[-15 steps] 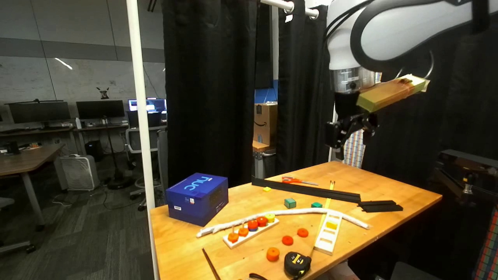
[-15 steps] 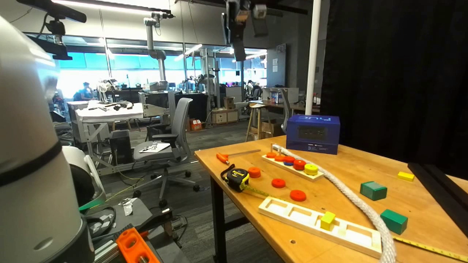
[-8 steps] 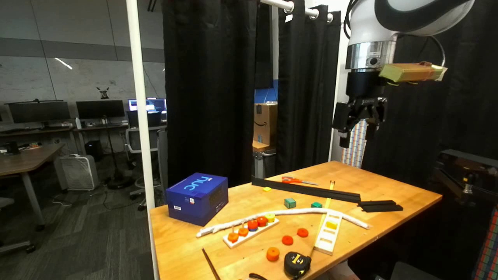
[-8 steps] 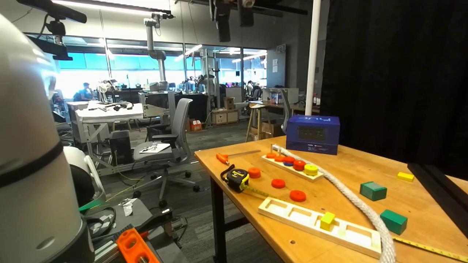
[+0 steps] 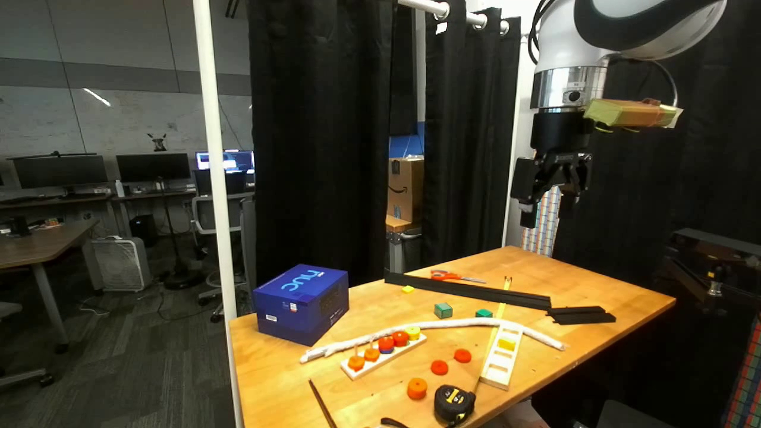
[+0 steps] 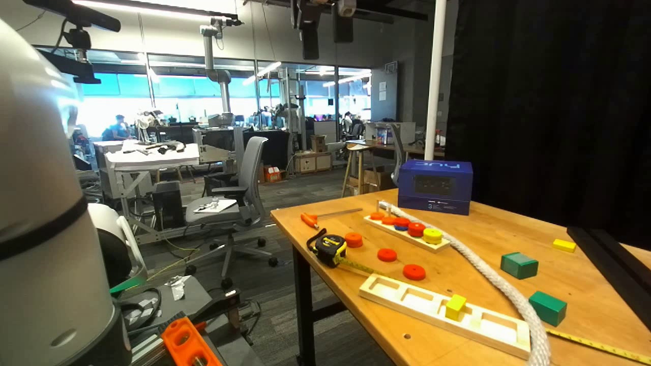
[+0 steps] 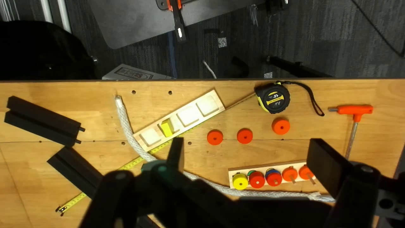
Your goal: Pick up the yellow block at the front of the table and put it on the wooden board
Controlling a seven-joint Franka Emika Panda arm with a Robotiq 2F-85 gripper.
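Observation:
The wooden board (image 7: 148, 127) is pale, with several shallow compartments, and lies at the table's near edge; it shows in both exterior views (image 5: 496, 373) (image 6: 396, 304). A yellow block (image 7: 167, 127) sits in the compartment second from the board's left end in the wrist view, also seen in both exterior views (image 5: 506, 344) (image 6: 455, 307). Another yellow block lies flat beside the long black strip in both exterior views (image 5: 408, 289) (image 6: 564, 245); the wrist view does not show it. My gripper (image 7: 246, 150) is open and empty, high above the table (image 5: 548, 213) (image 6: 327, 44).
A white rope (image 6: 496, 279) curves past the board. A peg strip (image 7: 234, 172) with coloured discs, loose red-orange discs (image 7: 245, 136), a tape measure (image 7: 272, 98), green blocks (image 6: 548, 308), black strips (image 5: 464, 289), scissors (image 5: 452, 276) and a blue box (image 5: 302, 304) stand around the table.
Over the first half second the arm rose and straightened, moving right in an exterior view, away from the table's objects. Since then it has hardly moved. The objects on the table have not moved.

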